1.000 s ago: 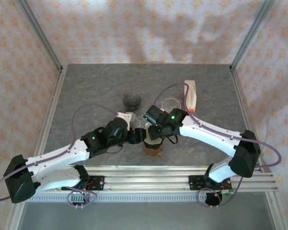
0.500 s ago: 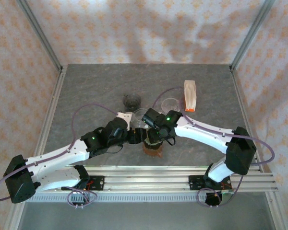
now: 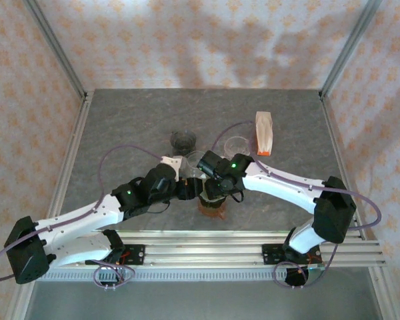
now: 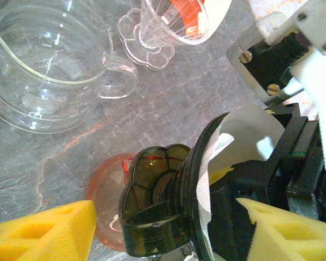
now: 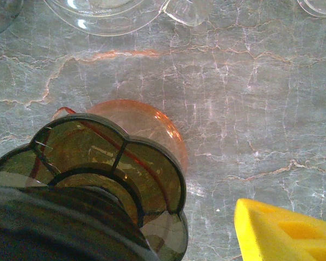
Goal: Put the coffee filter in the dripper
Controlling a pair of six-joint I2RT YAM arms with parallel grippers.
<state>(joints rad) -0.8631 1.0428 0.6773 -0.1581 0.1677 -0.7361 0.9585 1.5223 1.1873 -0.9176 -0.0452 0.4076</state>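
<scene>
The filter (image 4: 244, 128) sits in the dripper (image 4: 157, 212), its white edge standing above the rim, and the dripper rests on the pink server (image 5: 152, 128). The left gripper (image 4: 165, 217) stands wide, with a yellow pad on either side of the dripper and a gap showing at one pad, probably to steady it rather than clamp it. The right gripper (image 3: 209, 180) hangs close over the rim, seemingly to seat the paper; I cannot tell how wide it stands.
</scene>
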